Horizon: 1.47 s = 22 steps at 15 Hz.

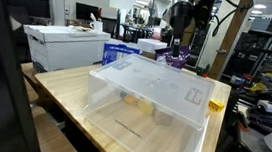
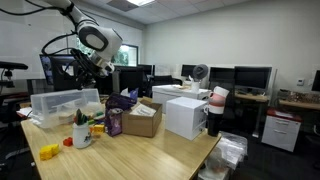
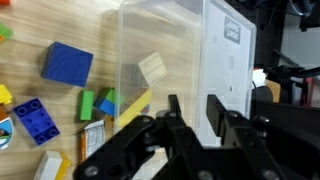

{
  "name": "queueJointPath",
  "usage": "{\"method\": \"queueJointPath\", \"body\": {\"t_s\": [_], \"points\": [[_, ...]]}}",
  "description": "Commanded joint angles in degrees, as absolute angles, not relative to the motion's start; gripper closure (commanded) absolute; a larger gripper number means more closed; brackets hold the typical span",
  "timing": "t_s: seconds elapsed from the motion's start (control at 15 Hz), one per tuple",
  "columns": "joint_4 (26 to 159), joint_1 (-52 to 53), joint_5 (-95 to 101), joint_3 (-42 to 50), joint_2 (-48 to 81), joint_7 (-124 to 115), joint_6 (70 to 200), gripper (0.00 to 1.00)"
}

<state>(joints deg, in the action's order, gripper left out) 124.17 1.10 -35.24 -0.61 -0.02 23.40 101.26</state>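
The gripper (image 3: 195, 118) hangs close to the near wall of a clear plastic bin (image 3: 175, 50). Its two fingers stand partly apart with a narrow gap between them, and nothing shows clamped in that gap. Whether a pad brushes the plastic cannot be told from the wrist view. The bin sits on the wooden table (image 3: 100, 35), and in an exterior view it is a wide, shallow, see-through box (image 1: 155, 88) taking up much of the tabletop, with the gripper (image 1: 178, 52) at its far end. A cream block (image 3: 152, 68) shows through the wall, apparently inside. Loose toy pieces lie on the table just beside the bin: a blue block (image 3: 67, 63), a blue studded brick (image 3: 28, 117) and a green block (image 3: 88, 104). Judging by its look, the bin should be light and thin-walled, stiff along its rim and corners but liable to bow in the middle of a long side. The smooth plastic will likely be slippery under the pads (a glossy wall gives little to bite on). The rim or a corner edge looks like the soundest place to pinch, one finger inside and one outside. A hold on one end would probably let the box tilt and its small contents slide.
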Motion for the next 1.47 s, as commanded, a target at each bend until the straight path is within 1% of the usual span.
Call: {"method": "queueJointPath", "body": {"t_s": [0.0, 0.13, 0.47, 0.73, 1.4], "points": [[126.83, 1.89, -29.80, -1.69, -5.32, 15.70, 105.05, 0.37], [126.64, 2.20, -27.40, -2.01, -6.36, 12.86, 105.55, 0.28], [126.49, 3.80, -18.58, -4.27, -8.88, 3.95, 107.71, 0.04], [127.56, 5.18, -15.14, -5.56, -10.80, 3.26, 107.67, 0.00], [135.65, 5.32, -18.54, -4.62, -17.03, -1.40, 112.04, 0.00]]}}
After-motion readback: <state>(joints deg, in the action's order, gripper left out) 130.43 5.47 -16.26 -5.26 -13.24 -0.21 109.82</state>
